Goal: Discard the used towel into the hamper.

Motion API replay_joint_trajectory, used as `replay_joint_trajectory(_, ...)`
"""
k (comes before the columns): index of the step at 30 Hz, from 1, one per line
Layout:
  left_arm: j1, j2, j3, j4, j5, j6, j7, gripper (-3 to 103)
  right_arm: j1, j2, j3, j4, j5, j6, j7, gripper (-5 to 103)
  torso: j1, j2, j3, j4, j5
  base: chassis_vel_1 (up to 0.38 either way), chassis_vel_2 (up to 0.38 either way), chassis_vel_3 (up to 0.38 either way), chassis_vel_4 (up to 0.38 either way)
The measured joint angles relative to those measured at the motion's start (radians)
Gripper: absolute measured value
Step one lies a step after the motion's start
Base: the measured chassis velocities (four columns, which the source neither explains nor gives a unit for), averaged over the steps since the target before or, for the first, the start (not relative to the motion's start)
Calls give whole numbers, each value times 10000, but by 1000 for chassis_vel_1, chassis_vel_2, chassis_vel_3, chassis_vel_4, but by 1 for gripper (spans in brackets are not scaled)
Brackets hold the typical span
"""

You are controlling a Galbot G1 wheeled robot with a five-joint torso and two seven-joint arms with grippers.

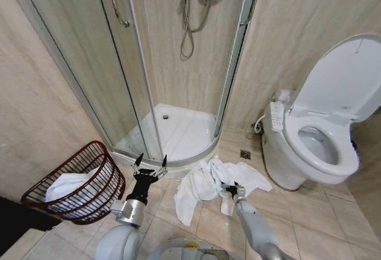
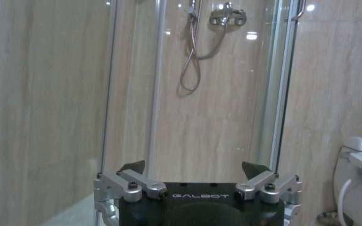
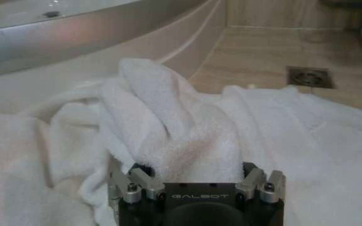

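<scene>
The used towel (image 1: 205, 182) lies crumpled and white on the tiled floor in front of the shower tray. My right gripper (image 1: 231, 188) is pushed down into it. In the right wrist view a raised fold of the towel (image 3: 181, 122) sits between the spread fingers of the right gripper (image 3: 193, 167), which are open and sunk into the cloth. The hamper (image 1: 106, 179), a dark reddish wire basket, stands tilted at the left wall with another white towel (image 1: 66, 186) inside. My left gripper (image 1: 150, 162) points straight ahead between hamper and towel, open and holding nothing; in its own view the left gripper (image 2: 193, 165) faces the shower.
The curved shower tray (image 1: 178, 132) and its glass door (image 1: 89, 63) stand straight ahead. A toilet (image 1: 315, 147) with raised lid is at the right. A floor drain (image 1: 245, 154) lies beyond the towel. Bare tiles stretch between towel and hamper.
</scene>
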Motion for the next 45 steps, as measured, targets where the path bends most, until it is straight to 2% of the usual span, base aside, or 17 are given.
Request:
replay_joint_trajectory(3,0,0,0,1,0,0,0,100,63,61,4,-103,-8,73,-311,76,0,1,1,0,0,0,0,0,0)
replay_joint_trajectory(5,0,0,0,0,0,0,0,100,63,84,6,-103,-10,86,-363,72,0,1,1,0,0,0,0,0,0)
replay_joint_trajectory(6,0,0,0,0,0,0,0,100,56,100,6,-101,-11,95,-355,68,0,2,1,0,-1,0,0,0,0)
replay_joint_trajectory(7,0,0,0,0,0,0,0,100,56,100,6,-101,-11,95,-355,68,0,2,1,0,-1,0,0,0,0)
replay_joint_trajectory(10,0,0,0,0,0,0,0,100,-69,117,-21,9,63,100,-287,52,1,2,1,1,0,0,0,0,0)
replay_joint_trajectory(11,0,0,0,0,0,0,0,100,-69,117,-21,9,63,100,-287,52,1,2,1,1,0,0,0,0,0)
replay_joint_trajectory(14,0,0,0,1,0,0,0,100,-258,6,-94,52,4,252,-247,36,1,3,1,0,-2,0,0,0,0)
replay_joint_trajectory(16,0,0,0,0,0,0,0,100,-320,-18,-132,52,-37,328,-232,36,1,3,1,-1,-2,0,0,0,0)
replay_joint_trajectory(17,0,0,0,0,0,1,0,100,-386,-25,-146,43,-153,430,-230,25,1,3,2,-1,-1,0,0,0,0)
replay_joint_trajectory(19,0,0,0,0,0,0,0,100,-418,-19,-147,29,-204,504,-211,25,1,3,2,-1,0,0,0,0,0)
replay_joint_trajectory(22,0,0,0,0,0,0,0,100,-481,-7,-140,2,-245,693,-141,13,1,3,2,0,1,0,0,0,0)
replay_joint_trajectory(25,0,0,0,1,0,0,0,100,-520,-43,-138,18,-268,838,-134,9,1,4,2,-1,0,0,0,0,0)
replay_joint_trajectory(32,0,1,0,0,0,0,0,100,-686,-34,-113,191,-270,1114,104,9,2,3,3,0,-1,0,0,0,0)
replay_joint_trajectory(40,0,0,0,1,0,0,0,100,-1859,-16,-125,2416,69,1589,124,9,2,4,3,-1,1,0,0,0,0)
replay_joint_trajectory(45,0,0,0,0,0,0,0,100,-2843,-179,45,4691,-269,1911,461,9,2,4,3,0,0,0,0,0,0)
